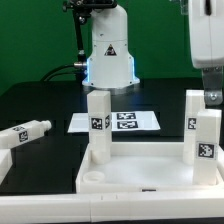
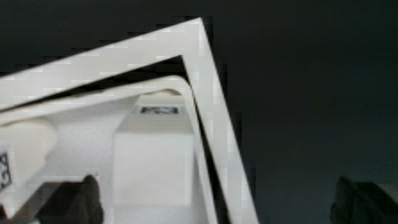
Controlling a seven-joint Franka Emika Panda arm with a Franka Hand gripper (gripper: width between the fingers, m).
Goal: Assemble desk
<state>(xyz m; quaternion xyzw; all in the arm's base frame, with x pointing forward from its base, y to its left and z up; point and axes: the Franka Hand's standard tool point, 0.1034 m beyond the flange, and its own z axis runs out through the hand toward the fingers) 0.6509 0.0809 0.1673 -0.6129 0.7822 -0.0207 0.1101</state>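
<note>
You had the desk top [image 1: 140,175] lying flat at the front of the black table [image 1: 30,100], the biggest thing there and the landmark for everything else. Its rim faced up, and three legs stood upright on it: one at its corner toward the exterior view's left [image 1: 98,125], and two at separate corners toward the exterior view's right, a farther one [image 1: 192,115] and a nearer one [image 1: 205,138]. Those two did not touch.

Behind the top lay the marker board [image 1: 115,121], flat and apart from it. Off the top's corner on the exterior view's left, a fourth leg [image 1: 25,133] lay on its side on the table, well apart from the top.

Your gripper [image 1: 210,96] hung just above the two legs on the exterior view's right with its jaws spread wide and nothing between them. In the wrist view its fingertips [image 2: 71,200] stood dark on either side, with the top's rim [image 2: 210,100] and a leg beneath.

The risk, as I judged it, sat on that crowded side. The open fingers were close over the legs, so a sideways move before lifting clear could have clipped one and tipped it, if it was not yet seated firmly. How firmly any leg was fixed could not be seen. The lying leg could also have rolled away at a careless grasp.
</note>
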